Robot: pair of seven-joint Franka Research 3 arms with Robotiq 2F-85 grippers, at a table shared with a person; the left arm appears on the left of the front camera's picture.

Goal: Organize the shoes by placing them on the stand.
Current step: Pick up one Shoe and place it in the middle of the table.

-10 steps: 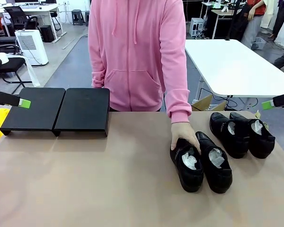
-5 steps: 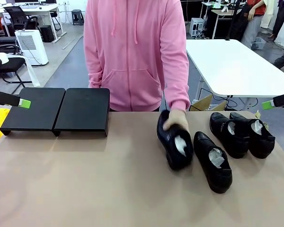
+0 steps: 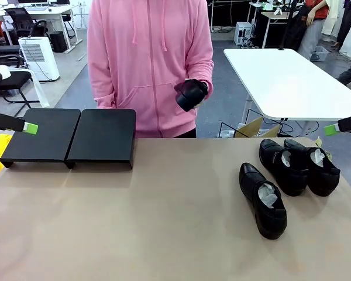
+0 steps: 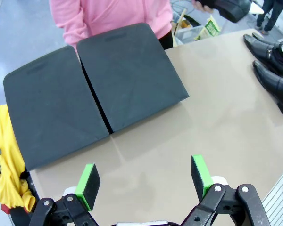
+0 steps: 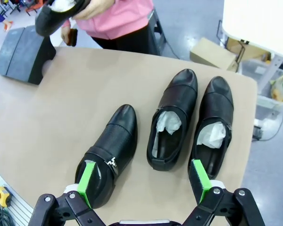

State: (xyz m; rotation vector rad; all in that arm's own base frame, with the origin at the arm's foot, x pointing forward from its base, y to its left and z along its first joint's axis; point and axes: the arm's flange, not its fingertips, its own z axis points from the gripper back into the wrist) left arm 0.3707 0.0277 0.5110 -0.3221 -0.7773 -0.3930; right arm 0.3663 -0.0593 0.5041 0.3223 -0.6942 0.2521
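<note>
The person in a pink hoodie holds one black shoe (image 3: 191, 93) up at chest height; it also appears as the shoe (image 5: 56, 14) and the shoe (image 4: 226, 7) in the wrist views. Three shoes lie on the table's right: a single one (image 3: 263, 199) (image 5: 108, 150) and a pair (image 3: 284, 167) (image 3: 313, 165). The black stand (image 3: 102, 137) (image 4: 94, 80), two platforms side by side, sits bare at the far left. My left gripper (image 3: 30, 127) (image 4: 145, 178) hangs open near the stand. My right gripper (image 3: 330, 130) (image 5: 142, 180) hovers open above the three shoes.
A yellow object (image 4: 7, 155) lies beside the stand at the table's left edge. Behind the person's side stand a white table (image 3: 286, 82) and a cardboard box (image 5: 214, 54). The person's other hand holds something small and brown (image 5: 71, 36).
The person has lifted the left shoe of the near pair off the table and raised it to chest height, stepping toward the left. Both grippers stayed still and open.
</note>
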